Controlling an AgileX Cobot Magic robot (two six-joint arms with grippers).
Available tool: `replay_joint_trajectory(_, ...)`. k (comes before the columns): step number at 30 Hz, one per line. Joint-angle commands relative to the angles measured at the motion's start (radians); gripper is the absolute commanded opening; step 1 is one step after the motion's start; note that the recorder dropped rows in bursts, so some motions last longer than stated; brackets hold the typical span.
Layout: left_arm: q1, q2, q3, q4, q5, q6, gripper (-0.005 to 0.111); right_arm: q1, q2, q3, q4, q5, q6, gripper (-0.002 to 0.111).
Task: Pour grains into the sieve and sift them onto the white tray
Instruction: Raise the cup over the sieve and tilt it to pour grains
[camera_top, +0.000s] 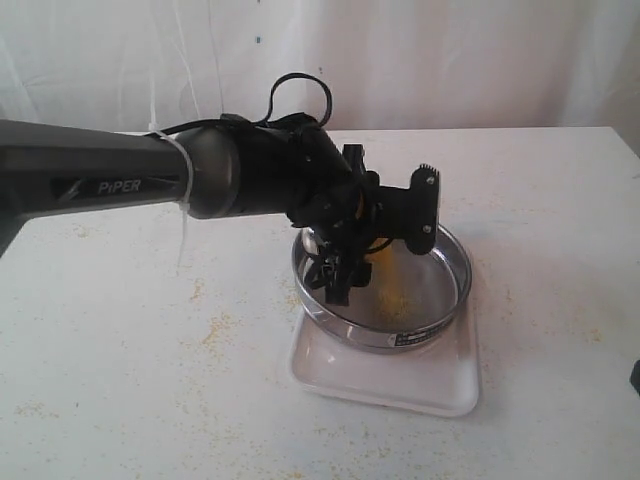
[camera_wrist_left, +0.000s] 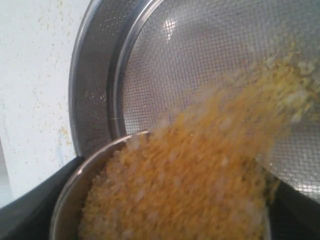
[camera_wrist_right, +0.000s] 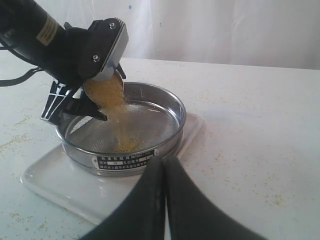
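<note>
A small steel cup (camera_wrist_right: 111, 75) is pinched between the jaws of the left gripper (camera_top: 380, 240) and held tilted above the rim of the sieve (camera_top: 400, 338), on the side away from its dark label (camera_wrist_right: 125, 161). The grains (camera_wrist_right: 112, 105) are seen falling from the cup's lip in a stream, and a small heap is gathered on the mesh inside the sieve. The sieve is seated on the white tray (camera_top: 400, 392), whose far edge is hidden behind the sieve's wall. In the exterior view the cup is almost wholly covered by the wrist and fingers. In the left wrist view the falling grains are blurred and the cup is cut off by the frame. The right gripper (camera_wrist_right: 164, 162) is shown only at its tips, on the sieve's label side. These appear pressed together with nothing between them. Yellowish specks (camera_top: 215, 330) are scattered on the table (camera_top: 120, 400) beside the sieve.
</note>
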Motion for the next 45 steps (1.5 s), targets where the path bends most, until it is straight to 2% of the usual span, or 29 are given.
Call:
replay_joint_trajectory(1, -0.007, -0.001, -0.014, 0.110, 0.012, -0.027, 0.000, -0.004, -0.006, 0.007, -0.002, -0.007, 0.002, 0.000)
replay_joint_trajectory(17, -0.028, 0.040, -0.014, 0.347, 0.041, -0.027, 0.000, -0.004, -0.006, 0.007, -0.002, -0.007, 0.002, 0.000)
replay_joint_trajectory(22, -0.045, 0.040, -0.014, 0.535, 0.073, -0.027, 0.000, -0.004, -0.006, 0.007, -0.002, -0.007, 0.002, 0.000)
replay_joint_trajectory(29, -0.049, 0.040, -0.014, 0.626, 0.079, -0.027, 0.000, -0.004, -0.006, 0.007, -0.002, -0.007, 0.002, 0.000)
replay_joint_trajectory(34, -0.073, 0.044, -0.014, 0.783, 0.085, -0.027, 0.000, -0.004, -0.006, 0.007, -0.002, -0.007, 0.002, 0.000)
replay_joint_trajectory(39, -0.093, 0.059, -0.014, 0.850, 0.122, -0.027, 0.000, -0.004, -0.006, 0.007, -0.002, -0.007, 0.002, 0.000)
replay_joint_trajectory(45, -0.125, 0.069, -0.014, 1.051, 0.216, -0.099, 0.000, -0.004, -0.006, 0.007, -0.002, -0.007, 0.002, 0.000)
